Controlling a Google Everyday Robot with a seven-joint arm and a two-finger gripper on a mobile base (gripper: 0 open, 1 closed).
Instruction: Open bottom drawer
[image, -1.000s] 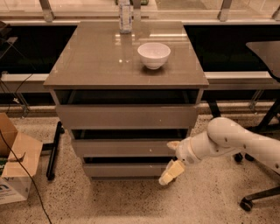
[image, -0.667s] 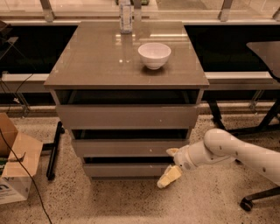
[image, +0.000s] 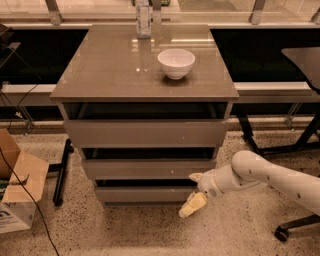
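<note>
The bottom drawer (image: 142, 194) is the lowest of three grey-taupe fronts on the cabinet, with a dark gap above its panel. My gripper (image: 194, 192) is at the right end of that front, on a white arm (image: 270, 175) that comes in from the right. It is open. One cream finger (image: 196, 176) is up by the dark gap above the drawer front. The other cream finger (image: 192, 205) hangs below the panel's lower right corner. The fingers hold nothing.
The middle drawer (image: 150, 168) and the top drawer (image: 145, 133) are above it. A white bowl (image: 176, 62) and a bottle (image: 143, 20) stand on the cabinet top (image: 100, 70). A cardboard box (image: 20, 195) is on the floor at the left. A chair base (image: 290, 227) is at the right.
The arm has dropped lower and the gripper has moved slightly down along the right end of the bottom drawer front. The drawer fronts look unmoved.
</note>
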